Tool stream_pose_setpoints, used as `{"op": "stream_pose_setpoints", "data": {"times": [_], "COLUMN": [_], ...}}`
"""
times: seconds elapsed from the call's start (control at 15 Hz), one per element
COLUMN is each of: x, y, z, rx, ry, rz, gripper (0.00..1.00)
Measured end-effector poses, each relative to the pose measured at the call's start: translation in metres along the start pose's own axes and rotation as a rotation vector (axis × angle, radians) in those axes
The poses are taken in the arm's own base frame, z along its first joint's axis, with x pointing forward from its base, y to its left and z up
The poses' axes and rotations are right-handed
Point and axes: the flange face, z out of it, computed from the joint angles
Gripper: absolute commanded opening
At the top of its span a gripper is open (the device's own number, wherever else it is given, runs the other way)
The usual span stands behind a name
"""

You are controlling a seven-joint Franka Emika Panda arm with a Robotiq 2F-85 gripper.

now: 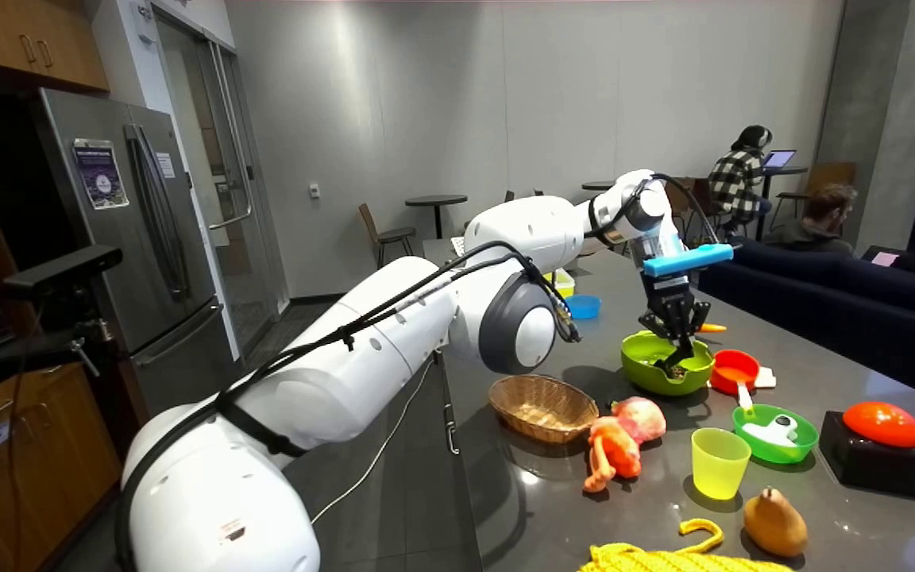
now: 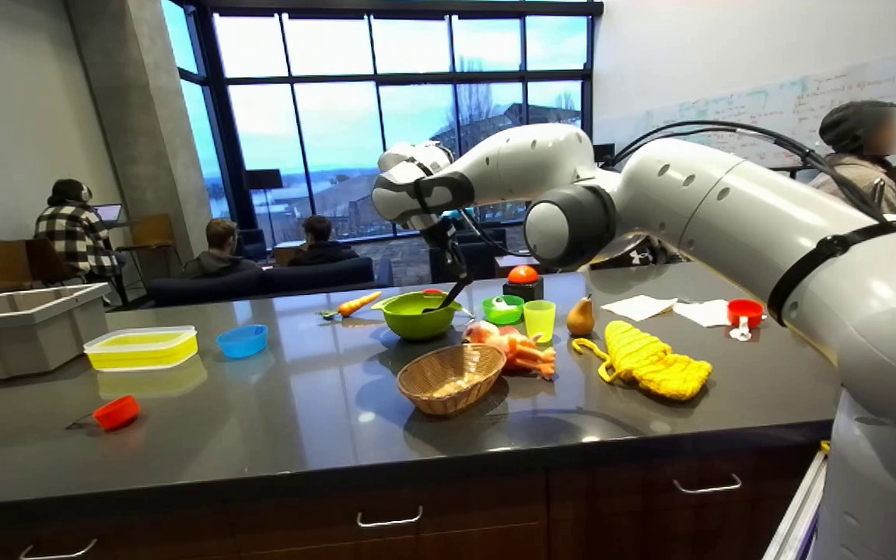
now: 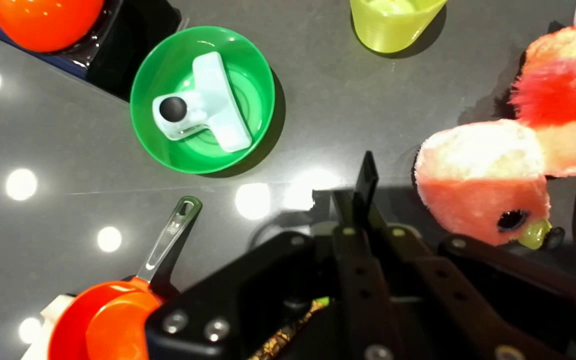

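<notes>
My gripper (image 1: 678,326) is over the light green bowl (image 1: 638,357), also in the other exterior view (image 2: 417,324). It seems shut on a thin black utensil (image 2: 460,286), which slants down into the bowl. The black end of this utensil (image 3: 367,177) sticks out between the fingertips (image 3: 358,220) in the wrist view. The utensil's lower end is partly hidden by the bowl. Brown and golden pieces (image 3: 280,341) in the bowl show between the gripper links. An orange and pink plush bird (image 3: 483,175) lies beside the bowl.
A wicker basket (image 2: 452,381), red pan (image 1: 734,369), dark green bowl (image 3: 203,160) with a white clip, yellow cup (image 1: 720,462), pear (image 1: 775,523), red button (image 1: 885,423) and carrot (image 2: 358,304) stand around. A yellow knitted item (image 2: 654,362) and grey bin (image 2: 28,330) are farther away.
</notes>
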Motion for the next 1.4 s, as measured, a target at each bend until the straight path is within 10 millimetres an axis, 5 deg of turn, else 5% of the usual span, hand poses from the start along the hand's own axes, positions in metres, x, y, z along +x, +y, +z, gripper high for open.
{"op": "stream_pose_setpoints", "data": {"times": [0.87, 1.4], "x": [0.015, -0.006], "y": [-0.01, 0.015], "z": [-0.003, 0.028], "rx": [0.053, 0.076], "ry": [0.094, 0.1], "rz": [-0.02, 0.111], "gripper": [0.01, 0.01]}}
